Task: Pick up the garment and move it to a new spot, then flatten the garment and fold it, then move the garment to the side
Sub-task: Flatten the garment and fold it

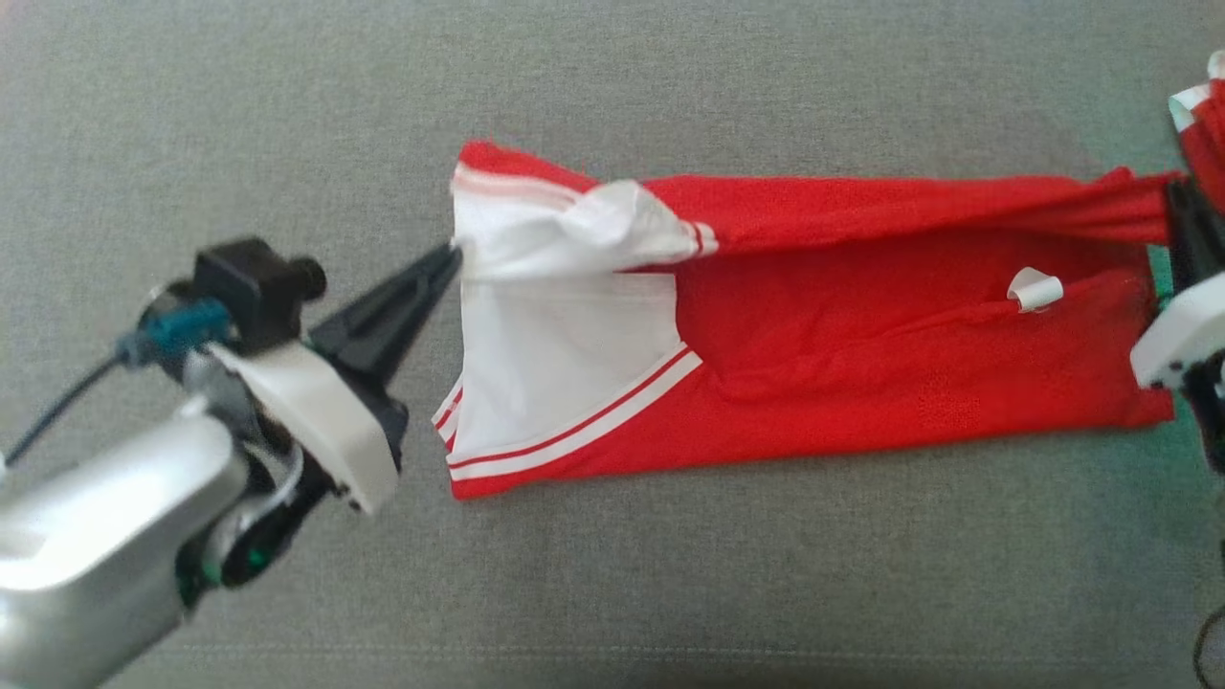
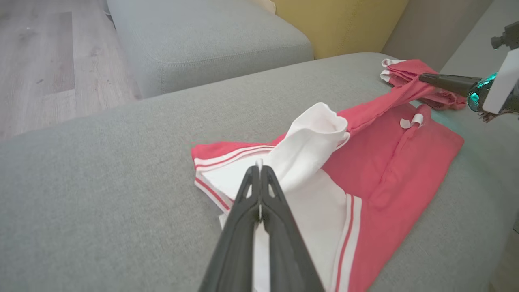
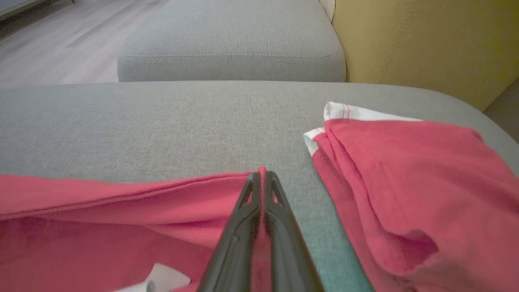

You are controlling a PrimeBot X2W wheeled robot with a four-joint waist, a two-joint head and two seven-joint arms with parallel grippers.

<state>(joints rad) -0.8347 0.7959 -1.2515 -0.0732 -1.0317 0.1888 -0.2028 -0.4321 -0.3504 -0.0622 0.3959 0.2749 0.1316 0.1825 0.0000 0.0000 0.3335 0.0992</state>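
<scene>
Garment (image 1: 861, 354) lies stretched lengthwise on the grey cushion (image 1: 670, 593). Left gripper (image 2: 259, 168) is pinched tight on its white edge; right gripper (image 3: 262, 178) is clamped on the red end. Step judged: folding. The next move calls for letting go of both held ends together.

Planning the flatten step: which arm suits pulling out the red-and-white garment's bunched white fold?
Left, probably: left gripper is shut on the white edge of the red-and-white cloth garment beside the bunched white fold; right gripper pinches the far red end.
</scene>
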